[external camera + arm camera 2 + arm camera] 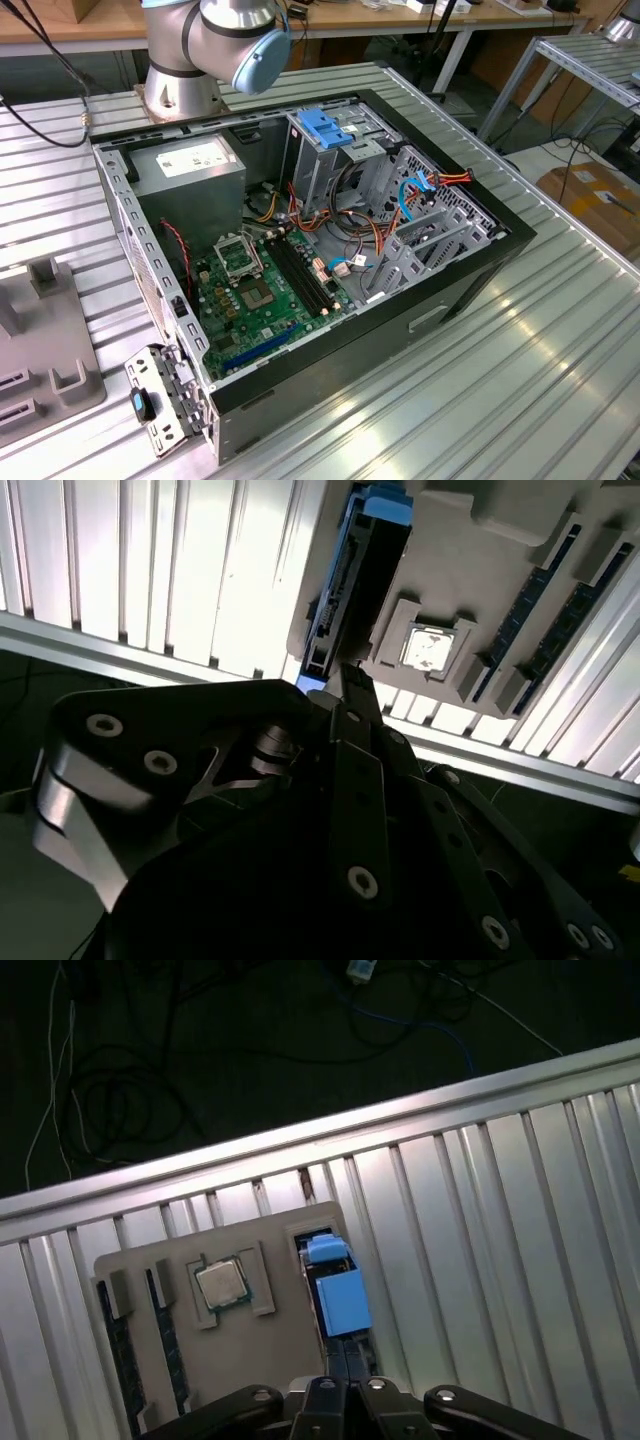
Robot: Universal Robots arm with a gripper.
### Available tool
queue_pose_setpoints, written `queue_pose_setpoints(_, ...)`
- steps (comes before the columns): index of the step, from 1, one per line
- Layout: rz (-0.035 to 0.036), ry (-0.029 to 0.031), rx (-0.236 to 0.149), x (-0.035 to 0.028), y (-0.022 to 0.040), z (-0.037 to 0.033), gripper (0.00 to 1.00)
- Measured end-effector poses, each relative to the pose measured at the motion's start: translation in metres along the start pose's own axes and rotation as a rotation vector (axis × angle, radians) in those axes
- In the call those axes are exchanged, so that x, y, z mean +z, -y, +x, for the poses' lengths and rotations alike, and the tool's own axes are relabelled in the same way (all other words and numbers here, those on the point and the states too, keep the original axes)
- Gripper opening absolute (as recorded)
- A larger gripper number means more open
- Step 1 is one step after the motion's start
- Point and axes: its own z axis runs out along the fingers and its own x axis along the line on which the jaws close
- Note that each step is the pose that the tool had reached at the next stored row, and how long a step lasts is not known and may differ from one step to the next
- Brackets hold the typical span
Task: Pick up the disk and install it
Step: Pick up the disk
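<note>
On its edge in a slot of the grey tray [270, 1360], the disk [338, 1295] stands upright with blue plastic pieces along its exposed edge. It is near one side of the tray, and the ribbed metal table [480, 1210] lies just beyond that side. Beside the slot sit a processor chip [222, 1283] in a square recess and memory sticks [120, 1350] in narrow grooves.

The gripper [346, 1352] hangs above the disk's end of the tray, apart from it. Its fingers appear pressed together with nothing between them.

Step in hand, as judged: the approach to pick up the disk. A clean pick calls for the fingers to open just wider than the thin edge. They should lie parallel to the flat faces and come down over the middle of the disk, clear of the slot walls. A straight upward lift should keep the disk from binding in the slot.

The second wrist view gives the disk's dark long side and one fingertip [345, 675] seen edge-on. The first wrist view gives the alignment across the slot. The exterior view adds the destination: an open computer case [470, 270] at mid-frame, with a metal cage [325, 128] carrying a blue handle at its upper centre. The arm [215, 40] rises at the top of that frame, and the tray's corner shows at the exterior view's left.
</note>
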Motion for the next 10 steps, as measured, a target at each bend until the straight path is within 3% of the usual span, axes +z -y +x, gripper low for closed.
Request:
queue_pose_setpoints(3, -0.0004, -0.0014, -0.033, 0.0000, 0.0000, 0.0000, 0.11)
queue_pose_setpoints(10, -0.0004, -0.0015, -0.036, 0.0000, 0.0000, 0.0000, 0.11)
